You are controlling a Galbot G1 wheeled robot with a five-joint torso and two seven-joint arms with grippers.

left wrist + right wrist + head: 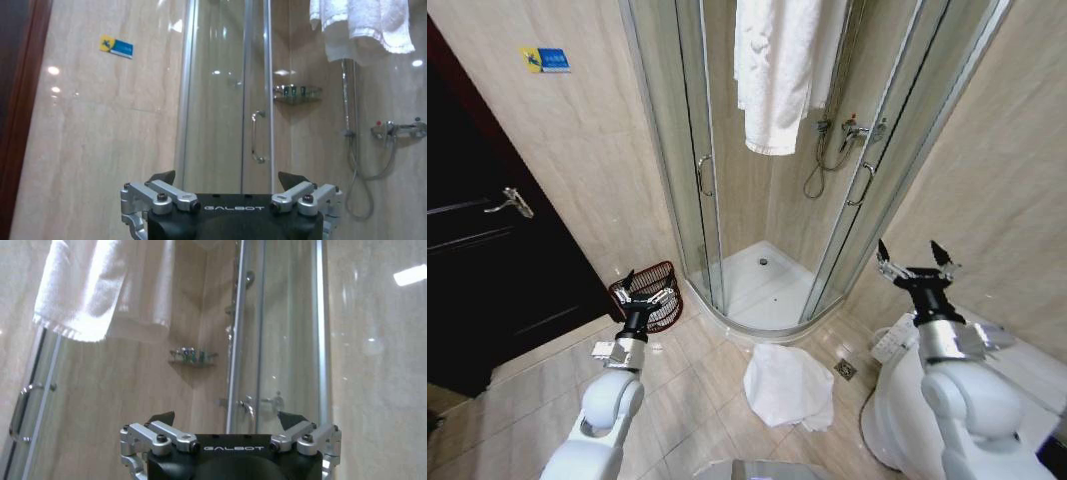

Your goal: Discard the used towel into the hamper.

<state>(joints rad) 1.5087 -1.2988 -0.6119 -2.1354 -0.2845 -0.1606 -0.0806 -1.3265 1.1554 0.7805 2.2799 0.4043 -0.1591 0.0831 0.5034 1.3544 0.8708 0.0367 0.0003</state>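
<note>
- Right now, your crumpled white terry towel (pixel 789 385) lies in a heap on the beige floor tiles at the lower centre of the head view, just outside the curved glass shower enclosure (pixel 767 160).
- A second white towel (pixel 777 65) hangs high over the enclosure at the top centre; it is the used one.
- Your small dark reddish-brown woven hamper (pixel 659 290) stands against the wall at centre left, beside the dark door (pixel 487 260), apart from the floor towel.
- Your left gripper (pixel 645 295) hovers in front of the hamper, fingers spread wide and empty.
- Your right gripper (pixel 917 262) is raised at centre right above the white toilet (pixel 897 400), fingers likewise wide, holding nothing.
- Nothing is grasped yet; the pick-up seems ahead.
</note>
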